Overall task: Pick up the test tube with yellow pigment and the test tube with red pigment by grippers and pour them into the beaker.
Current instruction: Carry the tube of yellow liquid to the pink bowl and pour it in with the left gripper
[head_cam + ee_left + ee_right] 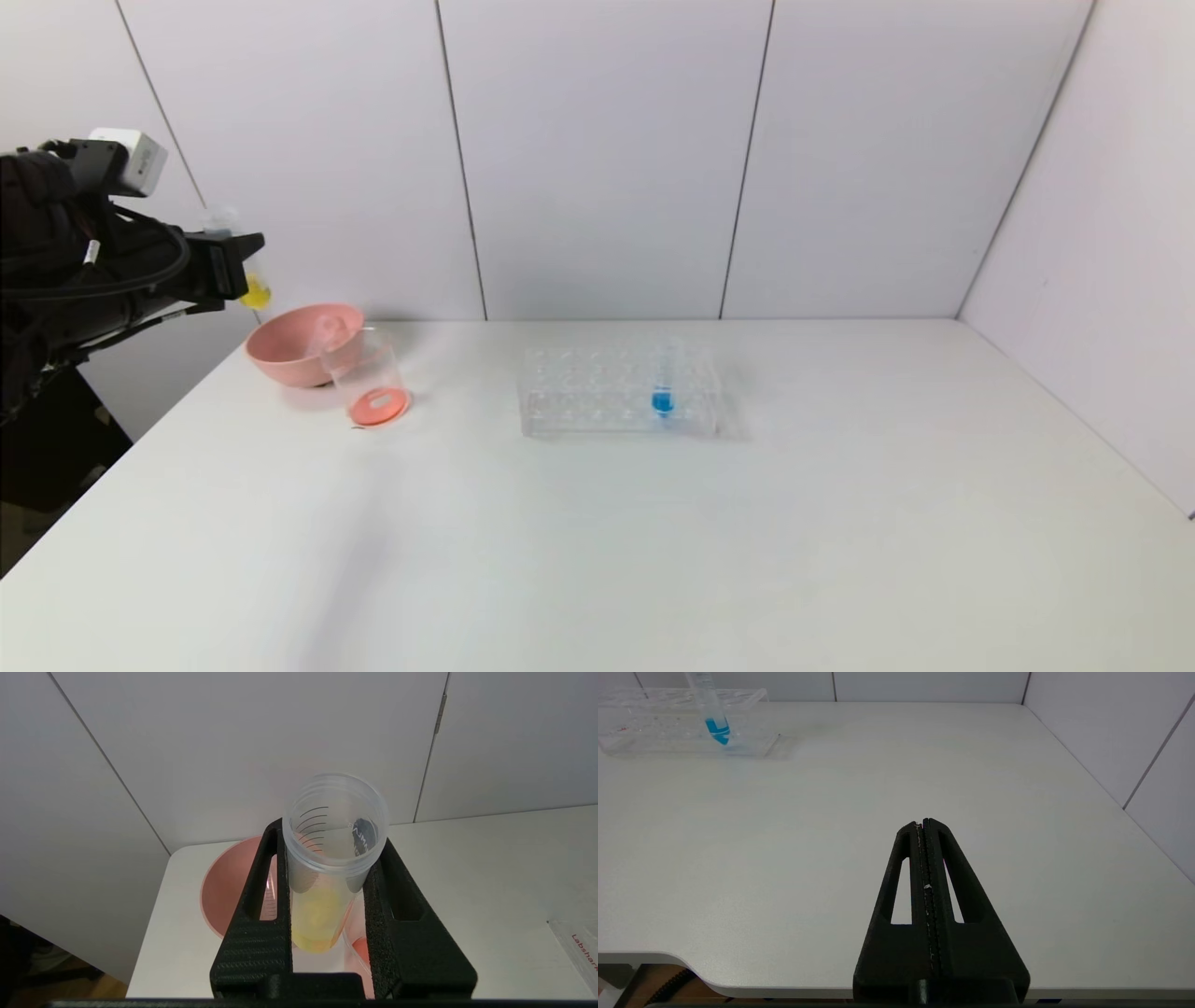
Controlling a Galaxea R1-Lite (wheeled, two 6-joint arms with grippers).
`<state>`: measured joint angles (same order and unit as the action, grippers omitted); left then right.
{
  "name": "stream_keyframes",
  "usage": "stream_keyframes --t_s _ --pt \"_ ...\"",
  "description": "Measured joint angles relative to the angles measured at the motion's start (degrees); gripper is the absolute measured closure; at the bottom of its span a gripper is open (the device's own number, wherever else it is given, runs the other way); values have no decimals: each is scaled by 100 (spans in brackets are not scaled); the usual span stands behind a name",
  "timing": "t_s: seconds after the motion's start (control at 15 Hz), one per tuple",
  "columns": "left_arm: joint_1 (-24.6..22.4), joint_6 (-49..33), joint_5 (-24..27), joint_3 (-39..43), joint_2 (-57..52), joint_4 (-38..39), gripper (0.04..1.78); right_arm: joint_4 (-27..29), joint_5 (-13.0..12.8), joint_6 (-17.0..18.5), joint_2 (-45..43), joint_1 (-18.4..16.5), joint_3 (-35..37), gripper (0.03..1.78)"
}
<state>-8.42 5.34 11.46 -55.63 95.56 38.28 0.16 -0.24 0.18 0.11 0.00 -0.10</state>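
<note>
Left gripper [327,914] clamped on the test tube with yellow pigment [327,877], held upright above the pink bowl [303,345] at 10 o'clock, mouth up so nothing spills before the pour. Beaker [369,383] just beside the bowl toward 4 o'clock, red already pooled inside, so yellow likely remaining. Right gripper [926,826] closed, empty, parked low at the tabletop [831,835] edge. Tube rack [621,392] centre, with the blue tube [663,397].
</note>
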Motion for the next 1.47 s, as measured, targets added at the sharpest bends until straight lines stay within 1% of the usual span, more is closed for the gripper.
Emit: stream_keyframes --t_s 0.13,0.33,0.93,1.07,1.2,1.33,1.47 --pt "-139 -5 246 48 41 -7 137 2 -2 0 0 0 0 170" --pt "-350 50 361 194 35 -5 137 2 0 0 0 2 0 170" --pt "-393 99 364 191 28 -2 137 2 -2 0 0 0 0 170" --pt "-395 94 435 172 52 -22 137 2 0 0 0 0 0 170" --pt "-402 111 649 69 101 -28 137 0 -2 0 0 0 0 170" --pt "-411 194 1029 -93 193 -35 137 2 -2 0 0 0 0 170" --pt "-463 560 1442 -322 313 -44 137 2 0 0 0 0 0 170"
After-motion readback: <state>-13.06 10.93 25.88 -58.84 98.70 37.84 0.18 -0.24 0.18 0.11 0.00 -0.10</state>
